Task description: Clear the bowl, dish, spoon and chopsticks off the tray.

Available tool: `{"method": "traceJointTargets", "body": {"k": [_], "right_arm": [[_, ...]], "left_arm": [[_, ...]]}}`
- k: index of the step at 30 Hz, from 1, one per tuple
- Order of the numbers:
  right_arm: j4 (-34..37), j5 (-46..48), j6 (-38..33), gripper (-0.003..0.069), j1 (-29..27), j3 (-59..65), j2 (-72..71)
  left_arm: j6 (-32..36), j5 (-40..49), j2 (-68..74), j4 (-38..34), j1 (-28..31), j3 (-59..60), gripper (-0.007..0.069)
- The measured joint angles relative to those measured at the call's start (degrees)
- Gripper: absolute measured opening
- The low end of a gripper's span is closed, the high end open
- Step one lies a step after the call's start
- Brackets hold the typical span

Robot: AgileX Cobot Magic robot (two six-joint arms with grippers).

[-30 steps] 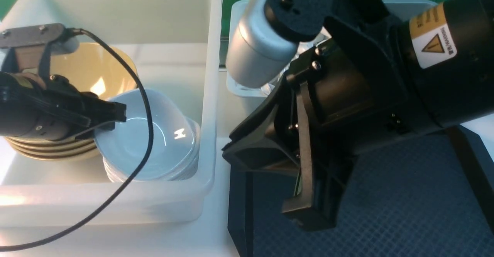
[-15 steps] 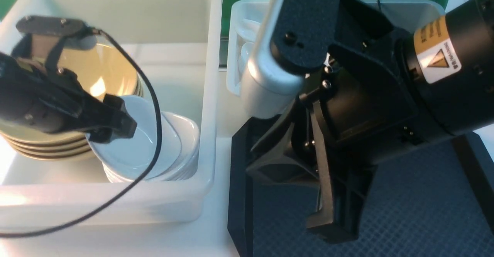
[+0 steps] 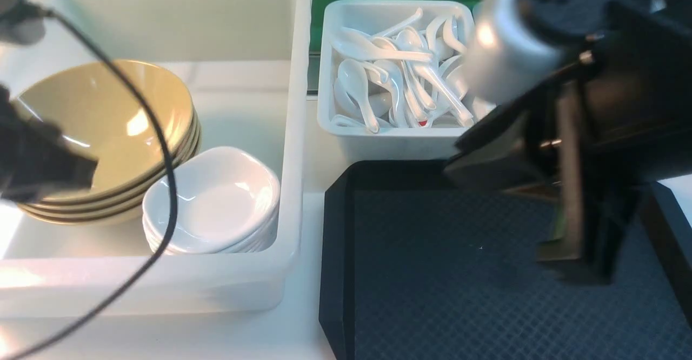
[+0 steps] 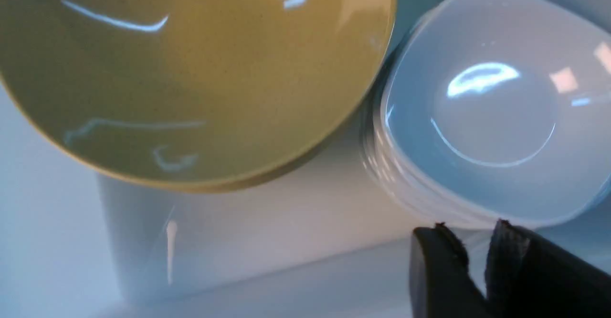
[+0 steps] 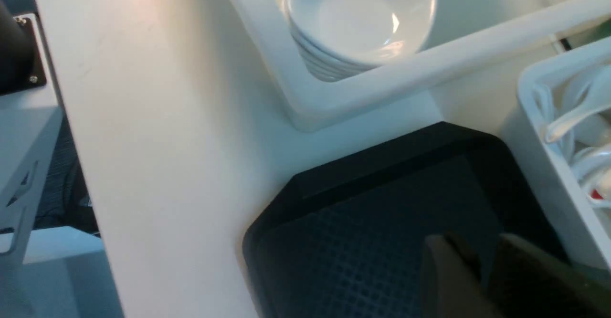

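Observation:
Inside the white tub, a white dish [image 3: 216,203] [image 4: 491,117] [image 5: 358,17] tops a stack of like dishes. Beside it an olive-tan bowl [image 3: 102,117] [image 4: 191,69] tops a stack of bowls. My left gripper [image 4: 470,227] is slightly open and empty, just off the dish stack's rim. The left arm [image 3: 38,165] shows at the far left edge. Above the black tray [image 3: 432,273] [image 5: 372,241], my right gripper [image 3: 578,257] [image 5: 482,246] hangs slightly open with nothing in it. No object shows on the visible part of the tray. White spoons [image 3: 400,73] lie piled in the bin. The chopsticks are out of view.
The translucent white tub [image 3: 292,133] fills the left side. The small spoon bin [image 3: 330,79] stands behind the tray's far left corner. A black cable [image 3: 167,187] loops over the tub's front wall. White table shows between tub and tray.
My left gripper let go of the white dish, which now lies on the dish stack, and drew back to the left. The right arm swung right, uncovering the spoon bin.

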Motion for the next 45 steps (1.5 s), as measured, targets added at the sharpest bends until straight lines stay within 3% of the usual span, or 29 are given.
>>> {"method": "traceJointTargets", "body": {"k": [6, 13, 21, 41, 45], "right_arm": [[-4.29, -5.52, 5.34, 0.0169, 0.0, 8.13, -10.0], [-4.69, -26.35, 8.3, 0.0169, 0.0, 27.28, -26.93], [-4.86, -48.36, 9.5, 0.0169, 0.0, 42.05, -38.16], [-4.88, -50.36, 9.66, 0.0179, 0.0, 43.62, -38.66], [-4.88, -50.36, 5.52, 0.0181, 0.0, 44.04, -39.32]], "left_arm": [[-0.17, -4.39, -19.26, 1.57, 0.0, 11.5, -0.0009], [-2.43, -10.87, -45.12, 1.45, 0.0, 25.44, -0.0011], [-4.2, -15.05, -52.25, 1.32, 0.0, 32.06, -0.0011], [-4.63, -16.18, -52.42, 1.09, 0.0, 33.19, -0.0011], [-4.63, -16.23, -52.42, 1.04, 0.0, 33.25, -0.0011]]}}
